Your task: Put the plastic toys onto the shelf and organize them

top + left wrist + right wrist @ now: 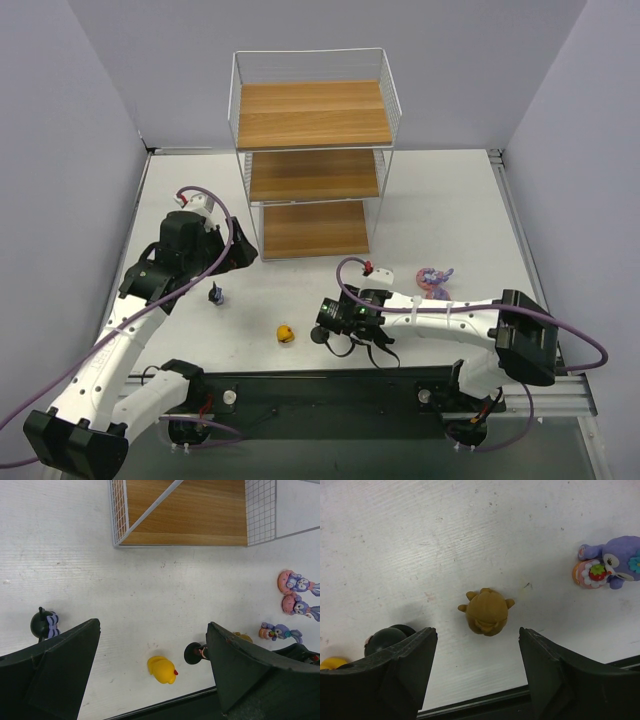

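Black fingers (395, 675) of the right hand (477, 631) are spread wide and grip nothing. An olive-brown doll (486, 612) stands on the white desk (420, 540) just ahead of the gap between them and seems clear of both. A black doll (387, 639) peeks out from behind one finger, with a yellow doll (332, 663) just beyond it at the edge of the view. The left hand (152, 625) hovers near the foot of the shelf (185, 515), its fingers even farther apart and holding nothing. A dark blue figure (45, 624) stands just beside one of its fingers. Three purple bunnies (297, 605) cluster on the desk to the right arm's side, well apart from the shelf.
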You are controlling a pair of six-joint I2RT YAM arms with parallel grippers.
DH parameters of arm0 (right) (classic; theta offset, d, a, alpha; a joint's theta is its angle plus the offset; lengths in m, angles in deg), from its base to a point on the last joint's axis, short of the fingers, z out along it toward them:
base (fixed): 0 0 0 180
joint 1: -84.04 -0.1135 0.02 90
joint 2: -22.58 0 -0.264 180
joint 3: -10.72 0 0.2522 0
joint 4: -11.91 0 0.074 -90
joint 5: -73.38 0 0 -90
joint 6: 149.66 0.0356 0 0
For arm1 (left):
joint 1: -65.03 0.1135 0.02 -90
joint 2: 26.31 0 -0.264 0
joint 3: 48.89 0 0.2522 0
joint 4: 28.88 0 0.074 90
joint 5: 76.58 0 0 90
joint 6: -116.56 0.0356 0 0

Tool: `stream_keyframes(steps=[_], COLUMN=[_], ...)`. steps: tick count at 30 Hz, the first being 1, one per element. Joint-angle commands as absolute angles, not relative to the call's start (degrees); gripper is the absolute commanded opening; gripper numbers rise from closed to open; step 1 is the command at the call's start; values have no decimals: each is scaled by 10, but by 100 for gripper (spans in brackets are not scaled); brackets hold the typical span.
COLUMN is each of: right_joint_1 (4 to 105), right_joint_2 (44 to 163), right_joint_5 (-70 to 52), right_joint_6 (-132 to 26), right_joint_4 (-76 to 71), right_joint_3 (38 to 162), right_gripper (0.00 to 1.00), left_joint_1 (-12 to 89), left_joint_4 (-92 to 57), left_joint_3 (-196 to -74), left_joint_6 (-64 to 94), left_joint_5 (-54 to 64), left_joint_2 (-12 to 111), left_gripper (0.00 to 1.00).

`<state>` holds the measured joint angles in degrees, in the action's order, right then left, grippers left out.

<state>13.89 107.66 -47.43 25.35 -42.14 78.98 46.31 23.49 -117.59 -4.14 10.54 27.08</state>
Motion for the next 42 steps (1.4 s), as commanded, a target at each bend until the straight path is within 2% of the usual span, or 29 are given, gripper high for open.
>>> stream_keyframes(steps=[1,24,27,28,31,33,42], right_joint_1=[152,184,183,184,184,183,186], right_joint_2=[1076,1116,1118,1120,1121,1118,1068], right_joint_5=[-469,-448,-454,-454,-458,-463,-484], right_joint_6=[245,216,211,205,193,186,86], right_joint_4=[-391,-351,-351,-352,-358,-367,-396], right_joint_3=[757,734,736,738,751,762,822], right_gripper=[67,48,35,26,7,1,0], left_joint_1=[461,462,462,462,462,462,462], left_joint_4=[234,236,239,240,240,240,240], left_joint_3=[-1192,-1184,-1184,-1184,-1182,-1183,-1187], left_joint_6=[-29,-31,-30,-28,-28,-28,-28], left_joint_5=[96,101,102,104,104,104,105], left_joint_2=[266,262,261,261,261,261,263], left_gripper=[97,97,97,97,97,97,97])
